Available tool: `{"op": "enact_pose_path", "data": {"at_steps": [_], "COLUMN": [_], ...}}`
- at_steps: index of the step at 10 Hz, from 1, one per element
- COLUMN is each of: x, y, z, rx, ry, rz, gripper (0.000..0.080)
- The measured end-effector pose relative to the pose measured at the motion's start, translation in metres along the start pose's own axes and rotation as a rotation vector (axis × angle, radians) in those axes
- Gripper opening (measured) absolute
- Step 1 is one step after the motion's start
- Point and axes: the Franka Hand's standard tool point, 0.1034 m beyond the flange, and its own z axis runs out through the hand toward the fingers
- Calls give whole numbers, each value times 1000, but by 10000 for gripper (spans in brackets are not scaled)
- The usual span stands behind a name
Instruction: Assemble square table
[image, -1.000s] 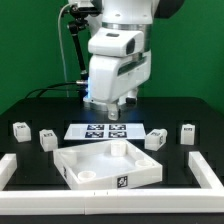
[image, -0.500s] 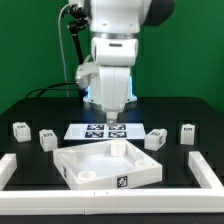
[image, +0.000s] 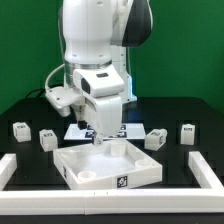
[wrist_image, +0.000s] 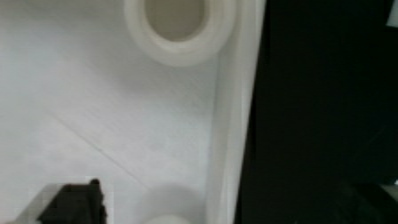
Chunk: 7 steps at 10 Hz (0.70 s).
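Lying at the exterior view's left are 2 legs (image: 20, 128). At centre the square top (image: 95, 161) lies flat, with the gripper (image: 98, 138) low over its far rim, perhaps touching. The fingers are open. 2 more legs (image: 155, 138) lie right.

Arm (image: 92, 45) hunched forward, wrist pointing down, fingers (wrist_image: 71, 204) low; spread open.

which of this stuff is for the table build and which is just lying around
For the job: square top; legs on the exterior view's left and right.
Just lying about: marker board; border rails.
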Motion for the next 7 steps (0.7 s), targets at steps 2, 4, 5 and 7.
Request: {"op": "enact_pose_path", "data": {"at_steps": [2,4,5,7], "x": [0,-4,-4,-5], "y": [-2,-11,-11,-10], "z": [3,30,38,40], "rx": [5,8,16,17], "ry": [2,26,36,37], "rz": [2,-16,-13,-10], "gripper": [650,650,650,649]}}
